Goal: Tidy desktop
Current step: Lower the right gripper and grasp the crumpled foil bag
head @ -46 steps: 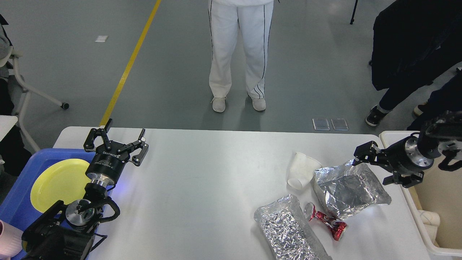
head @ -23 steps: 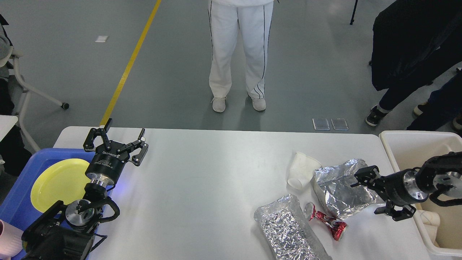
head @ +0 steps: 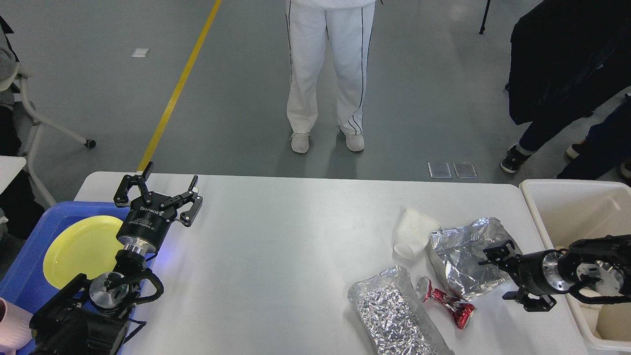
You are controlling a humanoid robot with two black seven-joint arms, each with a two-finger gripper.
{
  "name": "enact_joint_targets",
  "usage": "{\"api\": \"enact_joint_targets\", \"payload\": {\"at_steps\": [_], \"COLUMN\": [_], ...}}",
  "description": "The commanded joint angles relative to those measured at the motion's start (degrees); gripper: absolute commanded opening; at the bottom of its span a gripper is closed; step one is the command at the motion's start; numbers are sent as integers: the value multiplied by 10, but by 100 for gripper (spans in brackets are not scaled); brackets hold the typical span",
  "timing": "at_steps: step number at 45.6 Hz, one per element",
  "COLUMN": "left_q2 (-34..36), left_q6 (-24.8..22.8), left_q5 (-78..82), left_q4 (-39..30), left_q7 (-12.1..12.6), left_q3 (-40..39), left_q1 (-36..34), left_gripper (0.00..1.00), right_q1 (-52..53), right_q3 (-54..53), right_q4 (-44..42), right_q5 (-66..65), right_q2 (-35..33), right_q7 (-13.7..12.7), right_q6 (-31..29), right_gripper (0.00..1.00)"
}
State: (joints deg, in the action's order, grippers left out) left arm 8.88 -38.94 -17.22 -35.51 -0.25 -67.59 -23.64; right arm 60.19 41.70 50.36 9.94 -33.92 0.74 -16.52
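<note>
- So the desktop [head: 276,246] fills the view's middle, with 2 foil bags, a crushed red can [head: 446,301] and a paper cup [head: 411,231] littering its right side.
- Right gripper [head: 503,271], fingers spread, sits at the upper foil bag [head: 463,261]; I'd pinch its edge squarely before lifting toward the beige tub [head: 577,197].
- Left gripper [head: 157,190] hovers spread, empty.

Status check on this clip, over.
Left pincer open, idle. Right pincer open at foil bag. Desktop uncleared: cup, crushed can.

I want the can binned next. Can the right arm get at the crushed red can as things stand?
Probably yes: the open right gripper hovers just right of the crushed red can, with only the silver foil bag's edge between.
</note>
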Motion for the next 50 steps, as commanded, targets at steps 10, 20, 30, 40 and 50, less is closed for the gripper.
{"api": "enact_joint_targets", "payload": {"at_steps": [10, 20, 30, 40, 50], "left_q2": [0, 0, 0, 0, 0], "left_q6": [0, 0, 0, 0, 0], "left_q5": [0, 0, 0, 0, 0], "left_q4": [0, 0, 0, 0, 0], "left_q7": [0, 0, 0, 0, 0], "left_q3": [0, 0, 0, 0, 0], "left_q1": [0, 0, 0, 0, 0], "left_gripper": [96, 96, 96, 96, 96], "right_q1": [-4, -7, -3, 17, 155], "right_q3": [-7, -8, -8, -1, 8], "right_q4": [1, 3, 0, -5, -10], "right_q5": [-1, -1, -2, -12, -70], "right_q2": [6, 7, 6, -9, -57], "right_q7": [22, 22, 22, 21, 18], "right_q6": [25, 29, 28, 17, -109], "right_gripper": [0, 0, 0, 0, 0]}}
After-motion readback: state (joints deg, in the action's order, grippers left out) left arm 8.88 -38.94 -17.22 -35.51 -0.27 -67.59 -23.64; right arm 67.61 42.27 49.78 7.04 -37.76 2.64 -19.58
